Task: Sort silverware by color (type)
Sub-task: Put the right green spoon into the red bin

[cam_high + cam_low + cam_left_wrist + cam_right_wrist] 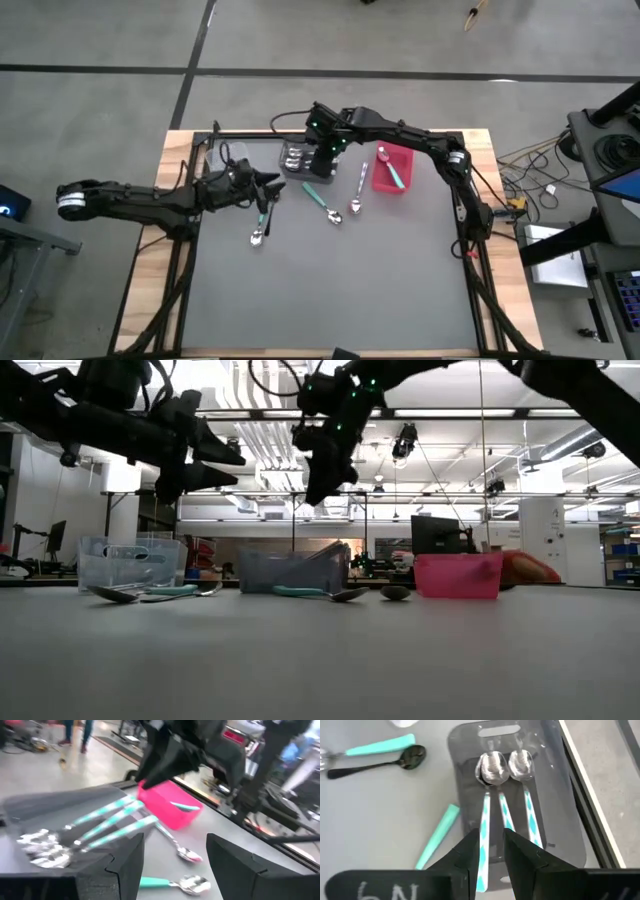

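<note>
Three teal-handled spoons [505,795] lie side by side in the dark grey bin [297,157]. My right gripper [492,850] hovers well above that bin, fingers a narrow gap apart with nothing between them. My left gripper [172,865] is half open and empty, raised above the table to the left of the grey bin [30,815]. Below it on the table lie a teal-handled spoon and a black spoon [260,225]. Another teal-handled spoon [322,203] lies flat in front of the grey bin, and a silver spoon [357,192] between the grey and red bins. One teal-handled spoon [392,170] rests in the red bin [405,150].
A clear bin [228,152] stands at the far left, the grey bin in the middle and the red bin [458,575] at the right, all along the far edge. The near half of the grey mat is open. Cables and equipment lie beyond the table's right edge.
</note>
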You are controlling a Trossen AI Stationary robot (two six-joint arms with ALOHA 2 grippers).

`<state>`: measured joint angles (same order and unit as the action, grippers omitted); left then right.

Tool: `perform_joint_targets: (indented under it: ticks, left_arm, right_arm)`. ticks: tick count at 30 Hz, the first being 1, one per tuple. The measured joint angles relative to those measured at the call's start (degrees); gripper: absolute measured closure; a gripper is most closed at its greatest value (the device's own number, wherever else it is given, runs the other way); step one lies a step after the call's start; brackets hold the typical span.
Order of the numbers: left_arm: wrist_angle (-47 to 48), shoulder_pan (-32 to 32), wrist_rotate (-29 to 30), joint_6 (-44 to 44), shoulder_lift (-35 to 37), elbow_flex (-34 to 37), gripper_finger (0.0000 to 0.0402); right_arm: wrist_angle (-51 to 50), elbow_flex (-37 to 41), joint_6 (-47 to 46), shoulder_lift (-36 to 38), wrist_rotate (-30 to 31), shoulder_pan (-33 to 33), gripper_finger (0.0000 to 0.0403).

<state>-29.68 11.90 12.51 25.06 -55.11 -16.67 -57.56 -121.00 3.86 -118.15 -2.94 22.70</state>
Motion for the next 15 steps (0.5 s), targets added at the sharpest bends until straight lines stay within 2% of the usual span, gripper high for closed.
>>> perform_joint_targets:
  ticks: [7, 15]
  left_arm:
    - [0.2, -5.5, 0.0, 0.7, 0.0, 0.0, 0.0206]
    - [0.1, -8.9, 0.0, 1.3, 0.0, 0.0, 0.0206]
  right_arm:
    - [-1.8, 4.8, -3.1, 6.0, 0.0, -3.9, 0.0344]
    - [2.5, 16.8, -9.4, 14.6, 3.0, -10.7, 0.0346]
